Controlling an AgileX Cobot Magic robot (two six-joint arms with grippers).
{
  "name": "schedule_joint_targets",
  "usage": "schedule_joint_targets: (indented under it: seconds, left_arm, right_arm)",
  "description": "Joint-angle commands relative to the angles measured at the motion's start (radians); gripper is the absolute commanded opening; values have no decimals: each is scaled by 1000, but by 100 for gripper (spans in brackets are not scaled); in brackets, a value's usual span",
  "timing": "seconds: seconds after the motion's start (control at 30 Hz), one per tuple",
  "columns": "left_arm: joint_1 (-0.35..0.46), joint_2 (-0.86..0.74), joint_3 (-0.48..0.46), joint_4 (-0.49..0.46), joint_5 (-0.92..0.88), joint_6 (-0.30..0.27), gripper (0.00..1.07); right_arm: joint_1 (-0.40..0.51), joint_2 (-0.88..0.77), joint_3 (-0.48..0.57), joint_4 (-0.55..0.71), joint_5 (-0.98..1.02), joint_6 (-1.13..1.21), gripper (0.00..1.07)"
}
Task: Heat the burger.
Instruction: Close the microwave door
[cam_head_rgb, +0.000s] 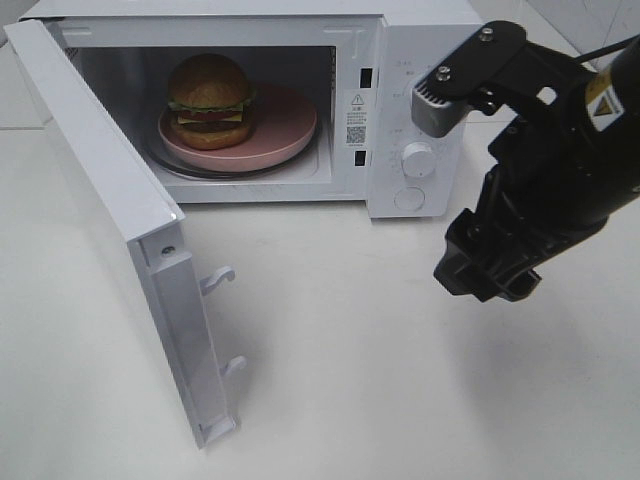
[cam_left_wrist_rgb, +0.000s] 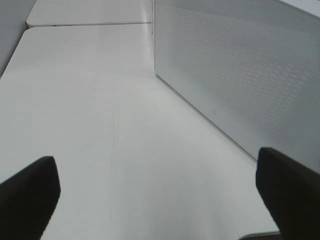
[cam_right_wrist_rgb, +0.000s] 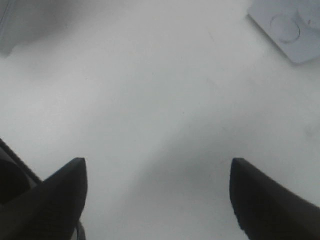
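While the microwave (cam_head_rgb: 420, 60) stands with its door (cam_head_rgb: 110, 200) swung wide to the left, you can see the burger (cam_head_rgb: 210, 100) inside the cavity. It sits upright on the round pink plate (cam_head_rgb: 290, 125), toward the plate's left side, and neither arm touches it.

Your right gripper (cam_head_rgb: 488, 278) hangs over the white table (cam_head_rgb: 350, 360), in front of the control panel and a little to the right of the dial (cam_head_rgb: 418, 158). Its wrist view shows both dark fingers spread apart with only bare tabletop between them, so it holds nothing.

Your left gripper (cam_left_wrist_rgb: 157, 197) is outside the high view. In its own wrist view the fingers (cam_left_wrist_rgb: 30, 195) stand wide apart over bare table, gripping nothing, with a white dot-patterned panel (cam_left_wrist_rgb: 240, 75) just beside them.
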Motion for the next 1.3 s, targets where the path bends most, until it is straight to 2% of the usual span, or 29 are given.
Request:
schedule_joint_targets:
  seconds: [0.03, 0.43, 1.03, 1.13, 1.2, 1.3]
  left_arm:
    - [1, -16, 4, -3, -9, -1, 100]
    - [1, -16, 4, -3, -9, -1, 100]
    - [1, -16, 4, -3, -9, -1, 100]
    - [1, -16, 4, -3, -9, -1, 100]
    - [1, -16, 4, -3, -9, -1, 100]
    - [1, -16, 4, -3, -9, -1, 100]
  right_arm:
    - [-1, -64, 4, -5, 111, 94, 76]
    - [-1, -222, 5, -4, 312, 119, 76]
    - [-1, -547, 191, -33, 344, 181, 76]
    - [-33, -585, 217, -35, 347, 205, 76]
    - [-146, -630, 257, -35, 350, 208, 76]
    - [-169, -641, 265, -35, 350, 208, 76]
